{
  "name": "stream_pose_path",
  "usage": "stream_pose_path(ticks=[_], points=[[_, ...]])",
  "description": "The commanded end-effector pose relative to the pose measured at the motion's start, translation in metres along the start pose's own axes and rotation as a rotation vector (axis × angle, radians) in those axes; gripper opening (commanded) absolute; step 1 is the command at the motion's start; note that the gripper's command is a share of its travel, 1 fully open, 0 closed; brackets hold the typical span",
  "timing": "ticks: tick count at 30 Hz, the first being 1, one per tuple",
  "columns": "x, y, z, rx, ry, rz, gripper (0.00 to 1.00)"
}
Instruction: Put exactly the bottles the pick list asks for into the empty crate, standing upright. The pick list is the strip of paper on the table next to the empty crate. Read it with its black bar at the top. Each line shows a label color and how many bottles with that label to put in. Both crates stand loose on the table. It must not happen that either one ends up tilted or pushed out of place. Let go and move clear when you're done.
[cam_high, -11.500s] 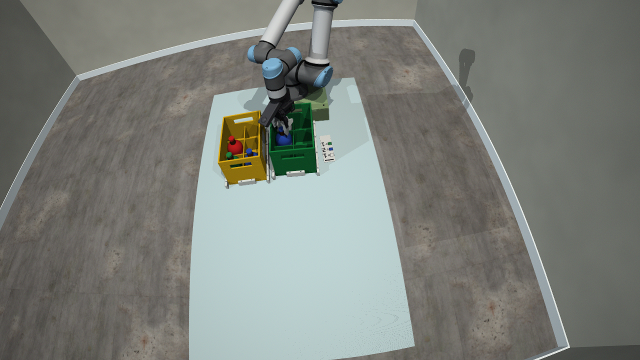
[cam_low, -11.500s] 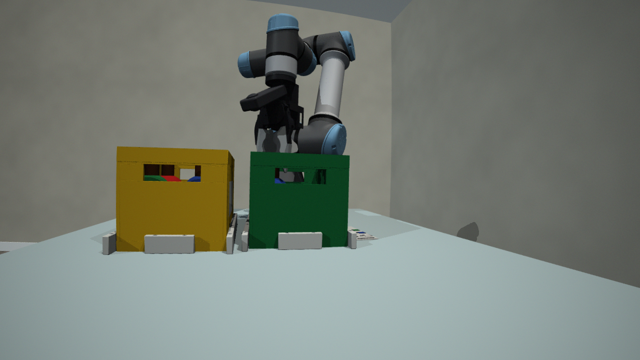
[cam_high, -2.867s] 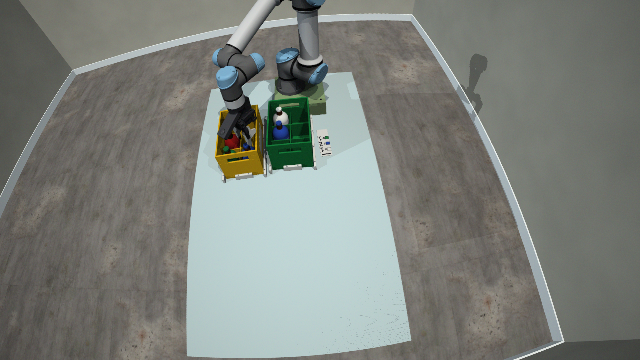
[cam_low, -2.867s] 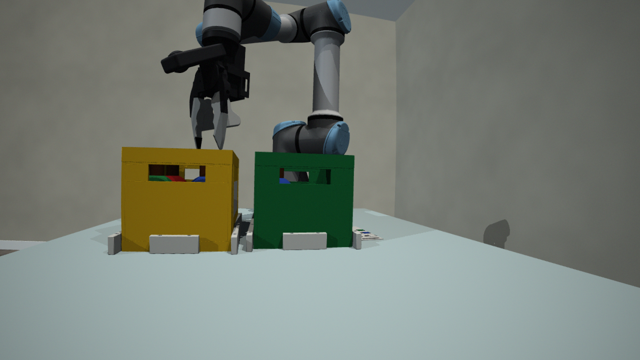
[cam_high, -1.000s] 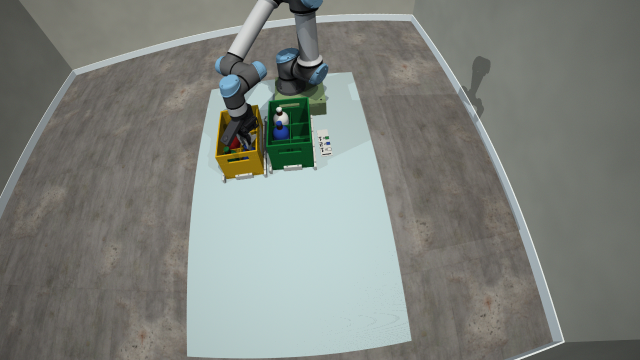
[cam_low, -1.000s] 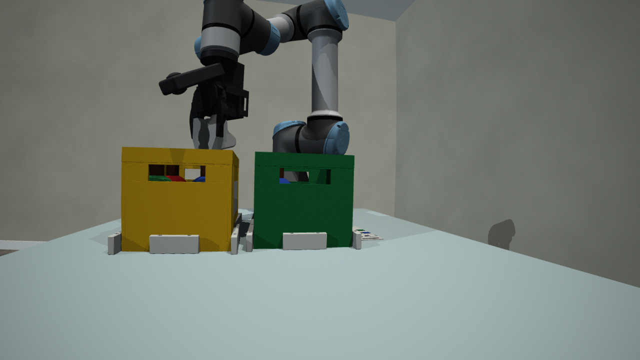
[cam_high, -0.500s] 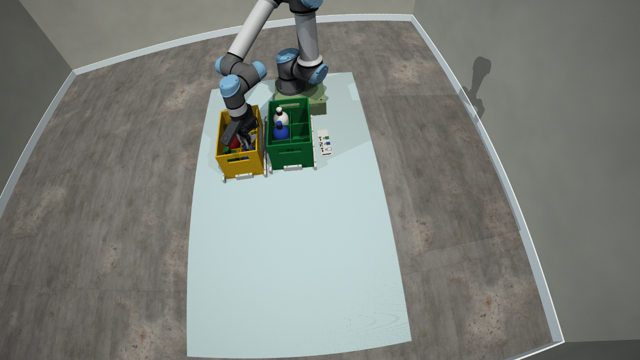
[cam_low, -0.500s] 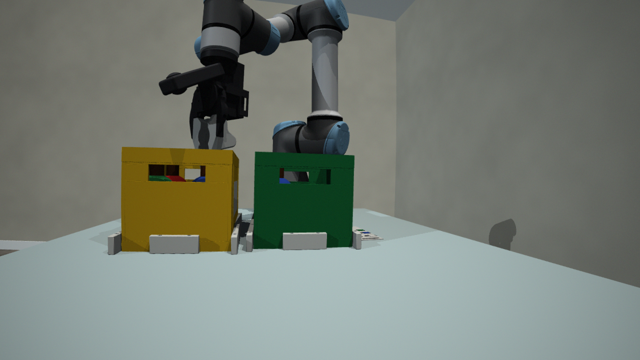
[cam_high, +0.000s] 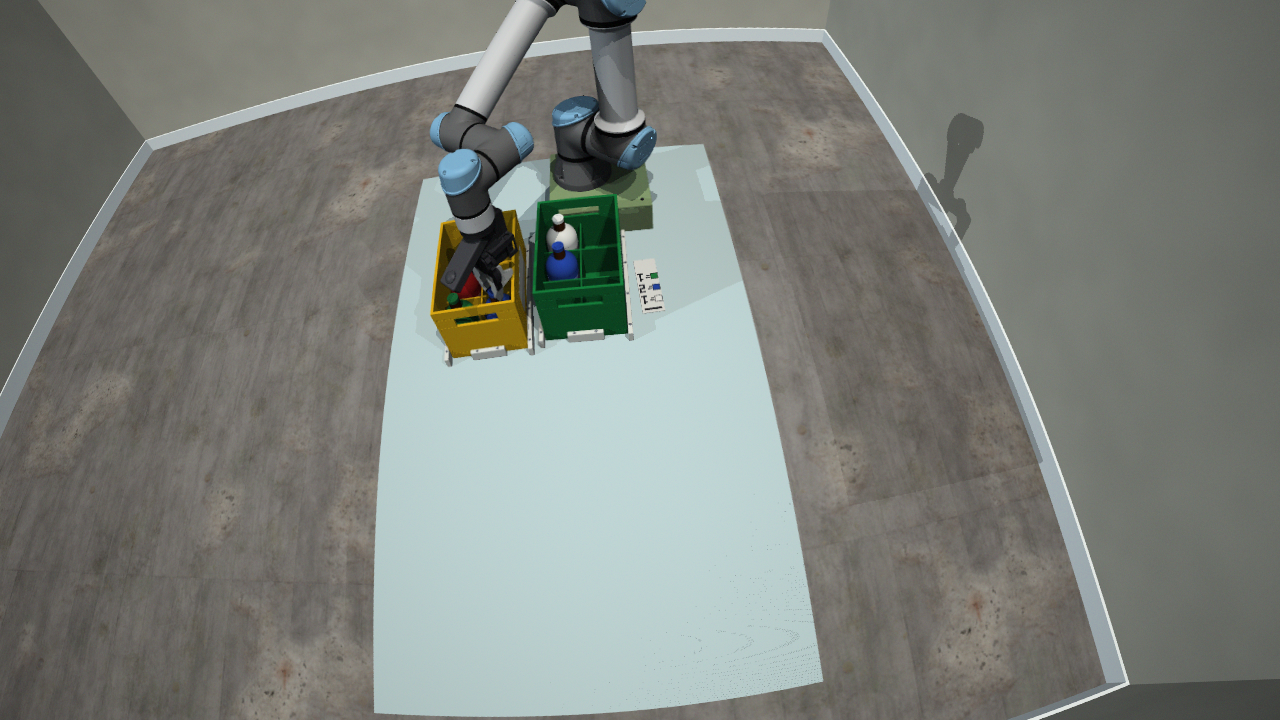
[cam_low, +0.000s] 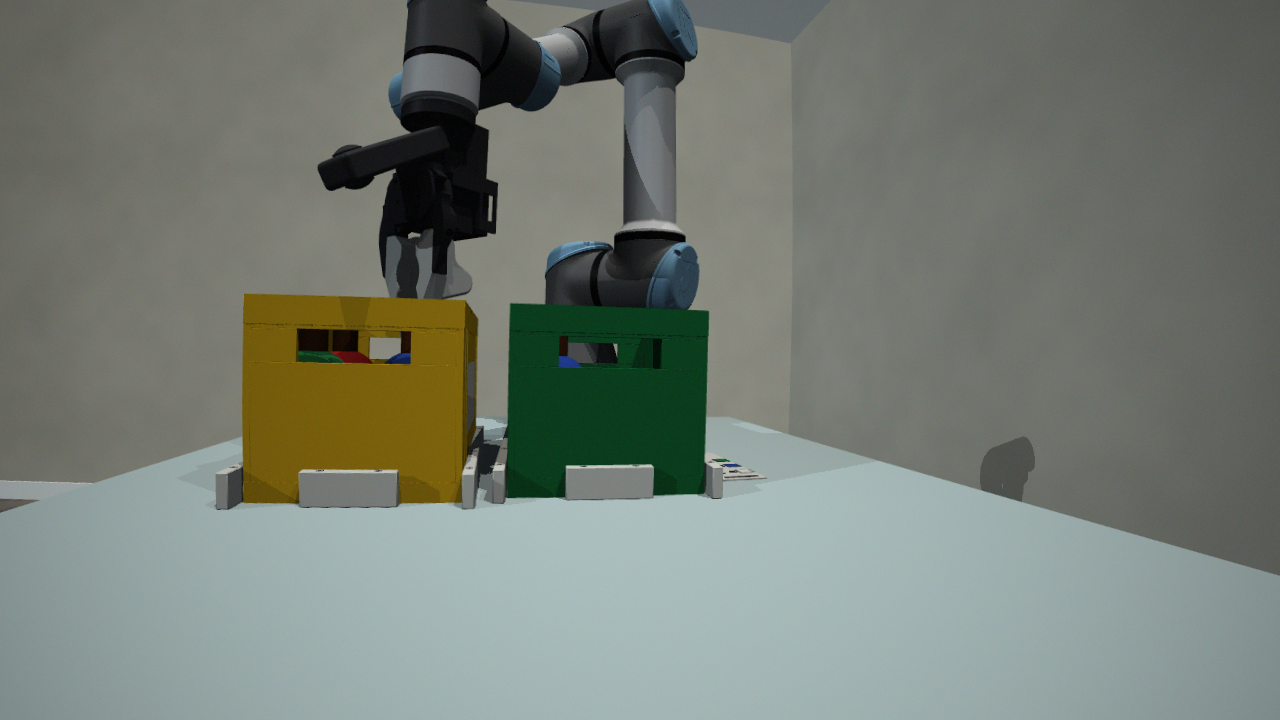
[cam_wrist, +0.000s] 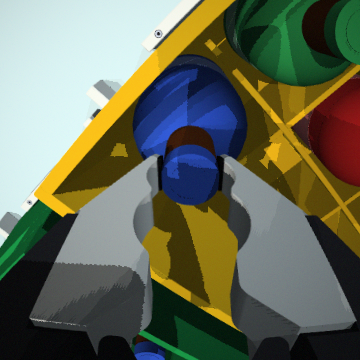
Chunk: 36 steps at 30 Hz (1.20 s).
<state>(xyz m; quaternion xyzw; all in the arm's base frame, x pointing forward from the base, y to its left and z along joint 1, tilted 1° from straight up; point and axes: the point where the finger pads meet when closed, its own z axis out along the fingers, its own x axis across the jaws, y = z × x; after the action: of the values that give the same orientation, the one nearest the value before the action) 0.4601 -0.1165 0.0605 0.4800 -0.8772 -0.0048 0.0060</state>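
My gripper (cam_wrist: 189, 158) reaches down into the yellow crate (cam_high: 482, 291) and is shut on the cap of a blue bottle (cam_wrist: 190, 125) that stands in the crate's corner cell beside the green crate. In the exterior view the gripper's (cam_low: 416, 277) fingertips dip just below the yellow crate's (cam_low: 358, 398) rim. A green bottle (cam_wrist: 290, 40) and a red bottle (cam_wrist: 337, 137) stand in neighbouring cells. The green crate (cam_high: 581, 273) holds a white bottle (cam_high: 560, 234) and a blue bottle (cam_high: 561, 262) in its left cells. The pick list (cam_high: 649, 286) lies right of the green crate.
The robot base (cam_high: 595, 161) stands behind the crates. Grey blocks (cam_low: 347, 488) sit against the feet of both crates. The green crate's (cam_low: 608, 398) right cells look empty. Dividers inside the yellow crate close in around the held bottle.
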Motion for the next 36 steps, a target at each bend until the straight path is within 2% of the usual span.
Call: stream_pose_path(ticks=[1,36], points=[[0.001,-0.002,-0.007,0.006,0.0,0.001,0.0],[0.0,-0.002,-0.058,0.006,0.0,0.0,0.0]])
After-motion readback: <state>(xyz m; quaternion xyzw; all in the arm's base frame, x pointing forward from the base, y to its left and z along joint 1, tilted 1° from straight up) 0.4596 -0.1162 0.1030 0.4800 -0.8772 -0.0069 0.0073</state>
